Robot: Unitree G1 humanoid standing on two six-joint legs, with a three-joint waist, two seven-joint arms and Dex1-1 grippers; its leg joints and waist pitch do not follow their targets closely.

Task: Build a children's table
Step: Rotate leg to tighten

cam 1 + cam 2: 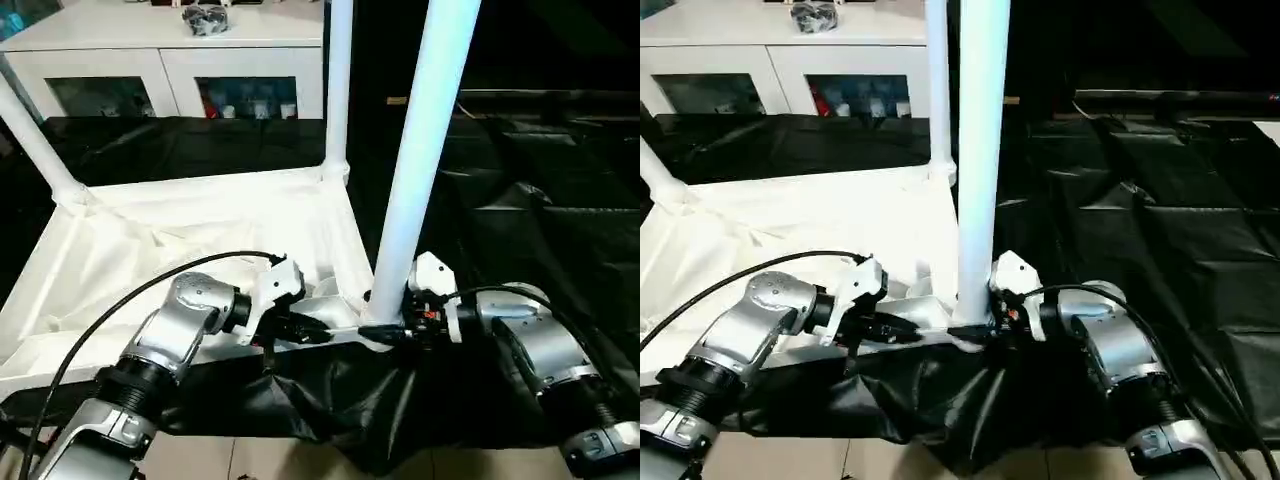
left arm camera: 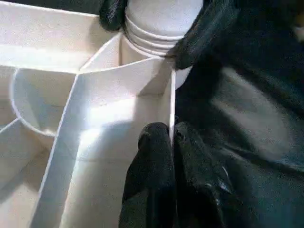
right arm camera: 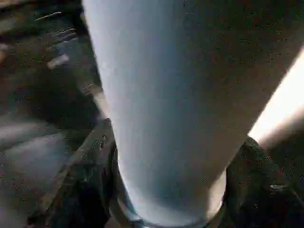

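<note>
White plastic leg (image 1: 425, 150) may tilt in its corner socket (image 2: 156, 40) if the right gripper (image 3: 166, 190), straddling its base, twists it while the left gripper (image 2: 172, 142), pressed together on the tabletop (image 1: 200, 240) rim, slips.

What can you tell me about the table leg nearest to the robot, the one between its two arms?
The nearest leg is a long white tube of smooth plastic, looking narrower toward its base. It stands almost upright, leaning slightly, with its ribbed lower end in the near corner socket of the upturned tabletop. The right gripper has its black fingers on both sides of the base. The left gripper pinches the tabletop's edge wall beside it.
</note>
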